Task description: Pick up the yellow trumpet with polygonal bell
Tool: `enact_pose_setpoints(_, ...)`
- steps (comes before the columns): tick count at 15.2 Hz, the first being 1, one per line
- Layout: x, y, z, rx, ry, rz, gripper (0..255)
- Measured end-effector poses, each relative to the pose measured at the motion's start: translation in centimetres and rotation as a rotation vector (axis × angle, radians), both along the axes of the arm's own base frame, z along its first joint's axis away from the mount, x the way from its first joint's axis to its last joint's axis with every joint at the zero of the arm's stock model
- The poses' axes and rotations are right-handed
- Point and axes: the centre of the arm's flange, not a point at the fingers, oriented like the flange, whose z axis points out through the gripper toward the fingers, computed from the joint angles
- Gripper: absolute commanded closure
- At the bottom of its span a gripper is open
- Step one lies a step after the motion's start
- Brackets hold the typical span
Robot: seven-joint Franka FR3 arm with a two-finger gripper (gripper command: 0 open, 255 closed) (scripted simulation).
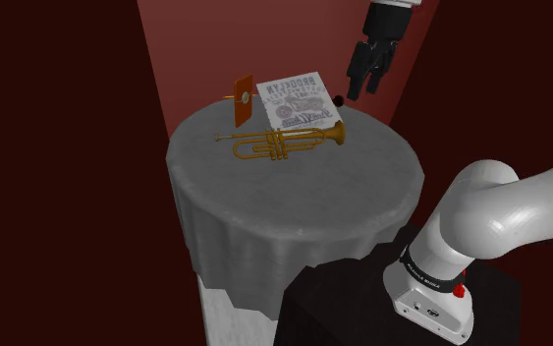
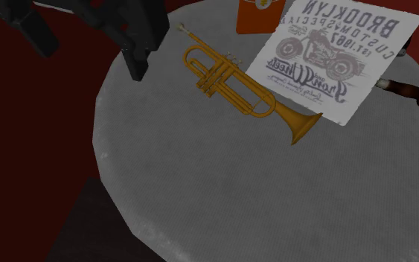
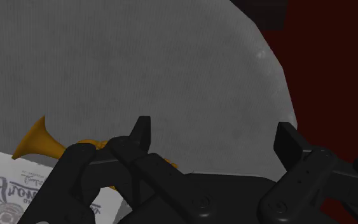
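A yellow brass trumpet lies on its side on the round, grey-draped table. Its bell points toward the shoulder view's right. My black gripper hangs open and holds nothing, well above the table's far right rim and apart from the trumpet. In the second exterior view the trumpet lies diagonally beside the poster, and the gripper hovers off its mouthpiece end. In the wrist view the bell peeks out beside the gripper.
A grey "Brooklyn" motorcycle poster leans behind the trumpet, with an orange card beside it. A dark handle-like object lies near the table's rim past the poster. Dark red walls surround the table. My stand is at the shoulder view's lower right.
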Motion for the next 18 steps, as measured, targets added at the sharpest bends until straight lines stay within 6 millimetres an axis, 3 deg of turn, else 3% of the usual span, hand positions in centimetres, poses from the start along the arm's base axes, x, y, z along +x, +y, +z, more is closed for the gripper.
enact_pose_setpoints(4,1.7,-1.4,-1.5,-0.002,0.008,0.052,0)
enact_pose_setpoints(11,8.0,-6.1,-6.4,-0.012,0.034,0.229,0)
enact_pose_setpoints(18,15.4,-9.6,-11.8,-0.023,0.059,0.411,0)
